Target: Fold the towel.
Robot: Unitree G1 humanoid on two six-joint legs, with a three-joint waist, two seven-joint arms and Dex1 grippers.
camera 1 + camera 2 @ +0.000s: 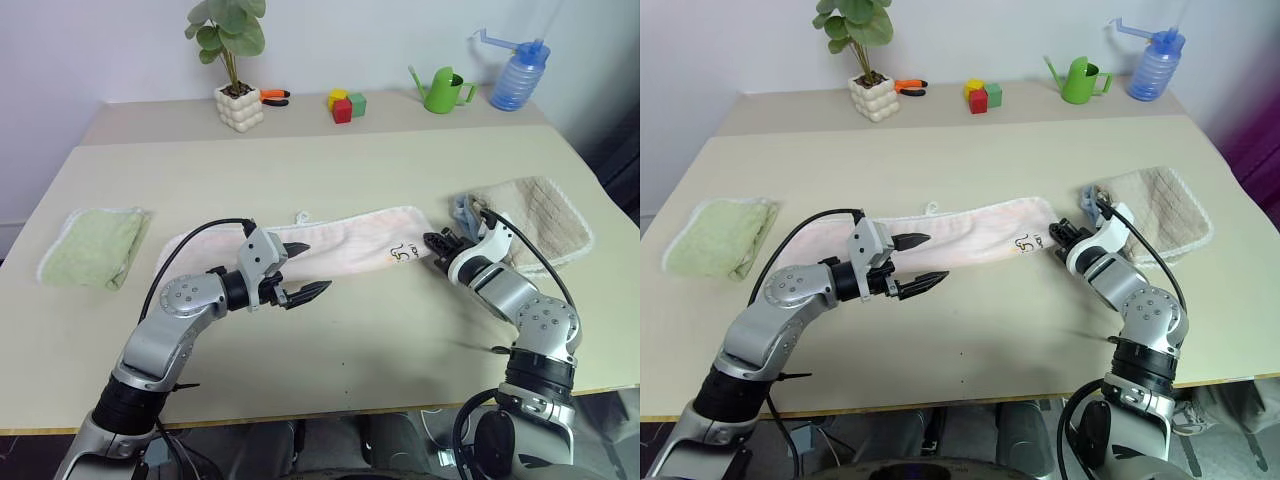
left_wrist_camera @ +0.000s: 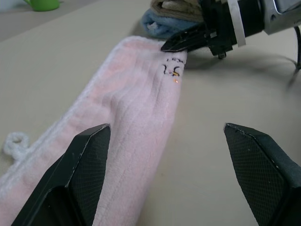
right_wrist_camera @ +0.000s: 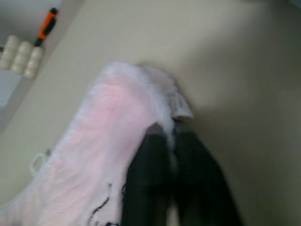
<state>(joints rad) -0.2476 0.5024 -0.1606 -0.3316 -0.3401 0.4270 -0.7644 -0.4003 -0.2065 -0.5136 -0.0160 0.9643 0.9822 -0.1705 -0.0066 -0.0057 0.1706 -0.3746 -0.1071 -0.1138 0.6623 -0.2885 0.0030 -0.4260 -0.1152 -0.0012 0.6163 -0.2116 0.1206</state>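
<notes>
On the table, towel end in right hand.

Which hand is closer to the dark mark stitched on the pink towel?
Right. The right hand is shut on the towel edge beside the mark; the left hand hovers open farther along.

The right wrist view is blurred: the towel shows as a pale pink mass, its dark embroidered mark cut off by the picture's lower edge and unreadable. The right gripper hides the towel's edge beneath its closed jaws. In the left eye view, the left arm covers part of the towel's near-left stretch, and the mark is too small to read.
</notes>
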